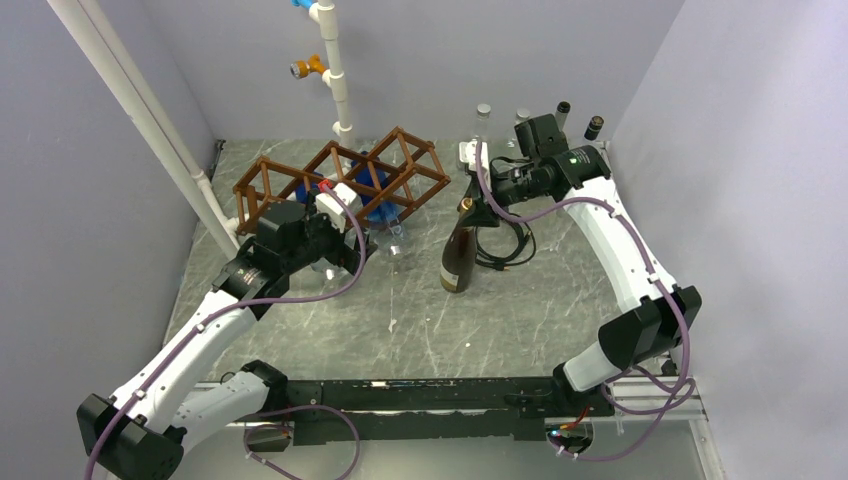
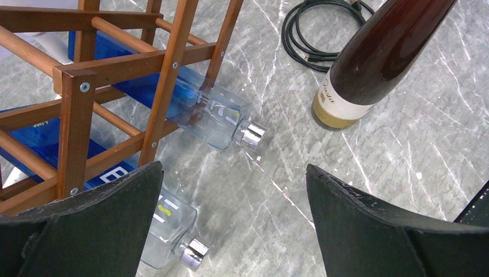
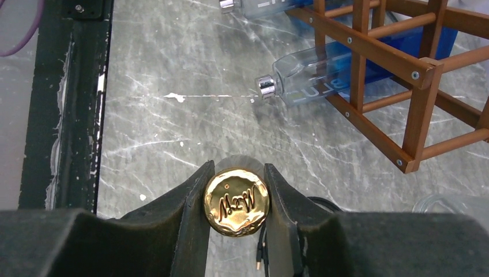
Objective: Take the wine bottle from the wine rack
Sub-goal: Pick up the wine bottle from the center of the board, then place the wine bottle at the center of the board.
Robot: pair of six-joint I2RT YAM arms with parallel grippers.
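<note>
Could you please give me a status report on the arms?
Left gripper open, beside wine rack. Right gripper shut on wine bottle top. Bottle base on table, off rack. Cable nearby.

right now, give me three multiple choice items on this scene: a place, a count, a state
1. Where is the wine bottle relative to the wine rack? A inside a cell; B outside it, beside the coiled black cable; C on top of it.
2. How many clear silver-capped bottles poke out of the rack? A one; B four; C two.
3. The right gripper is: A shut on the wine bottle's gold top; B wide open; C out of view.
Answers: 1 B, it stands clear of the frame. 2 C, the left wrist view shows two caps. 3 A, both fingers press the top.
</note>
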